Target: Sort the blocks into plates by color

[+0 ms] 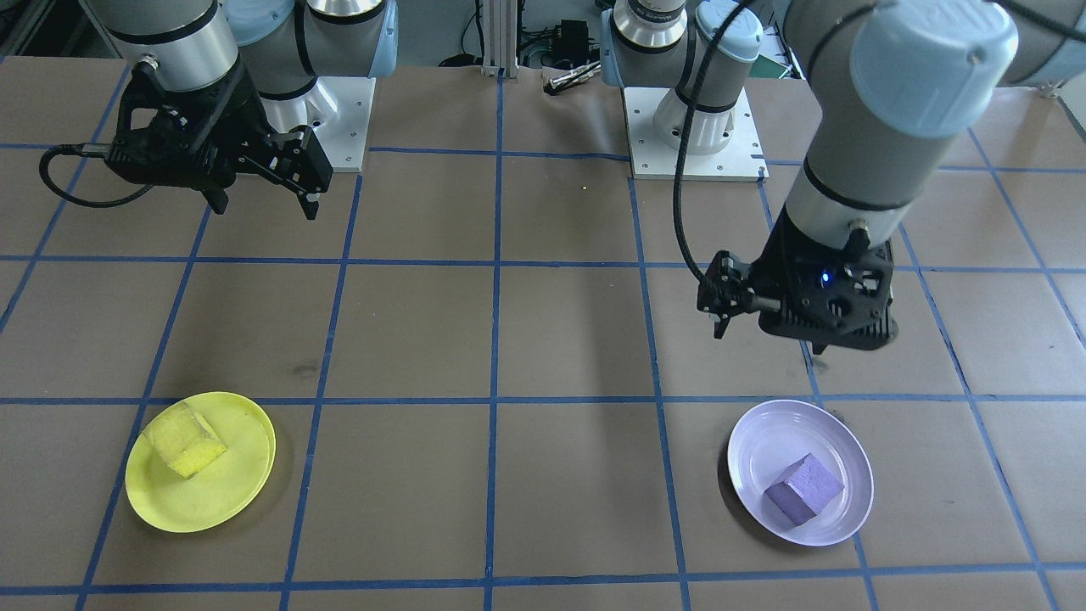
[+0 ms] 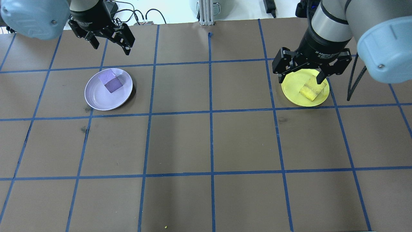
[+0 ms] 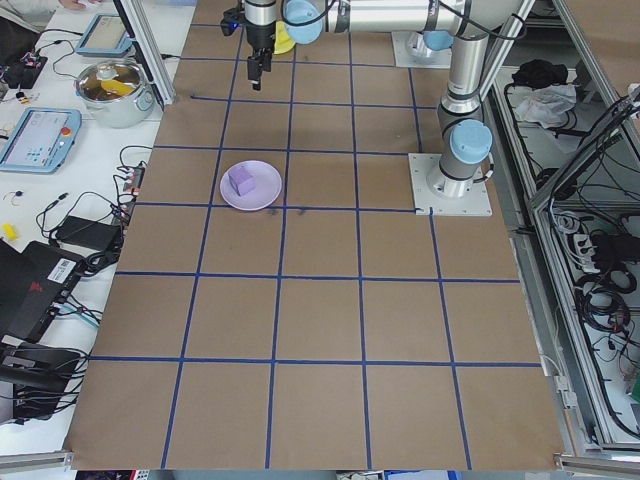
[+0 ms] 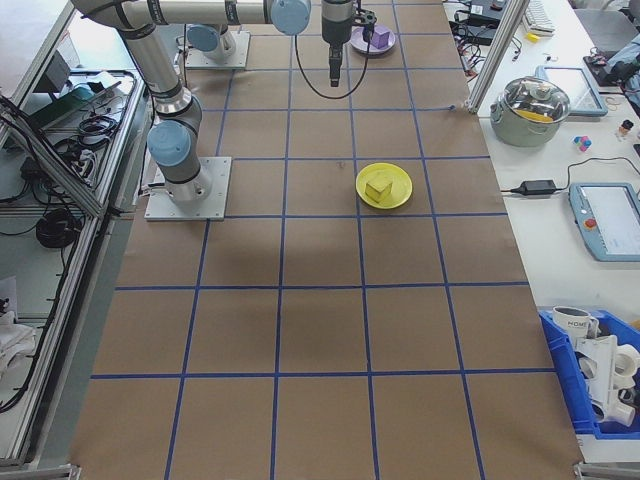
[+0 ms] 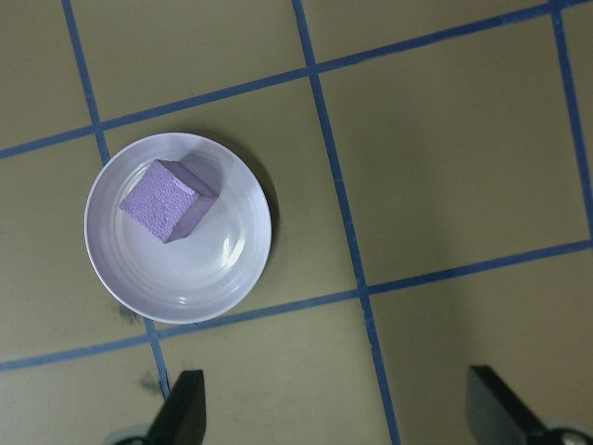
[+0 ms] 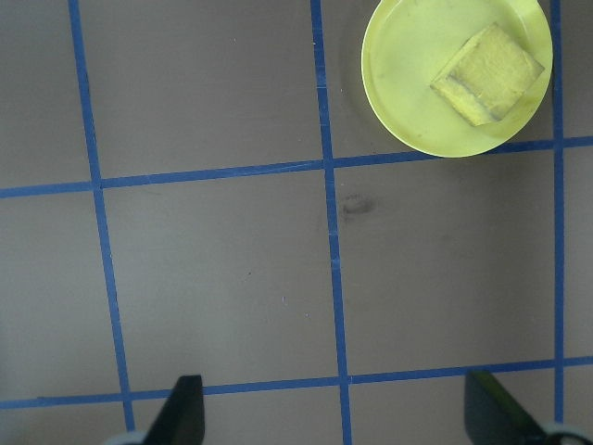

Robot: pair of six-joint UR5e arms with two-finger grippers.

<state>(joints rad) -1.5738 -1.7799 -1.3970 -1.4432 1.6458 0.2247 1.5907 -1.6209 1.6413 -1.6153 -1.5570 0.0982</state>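
Overhead exterior view: two arms hang over a brown table ruled into squares by blue tape, both blocks lying in plates of their own colour. The purple block sits in the lavender plate at about 1 o'clock of the plate's middle, close to the rim. The yellow block lies tilted in the yellow plate, toward 3 o'clock, its edge up on the rim.

The left gripper hangs in the air at 12 o'clock of the lavender plate, jaws spread wide and holding nothing; in its wrist view both fingertips show far apart at the bottom edge, with the plate and block clear of them. The right gripper hangs above the yellow plate's far rim in this view, jaws likewise spread wide and empty; the front-facing view shows it raised well clear of the table, apart from the plate.

Beyond the table's far edge stand an aluminium post and loose cables. In the left side view a lidded pot and a tablet-like pendant lie on a side bench.
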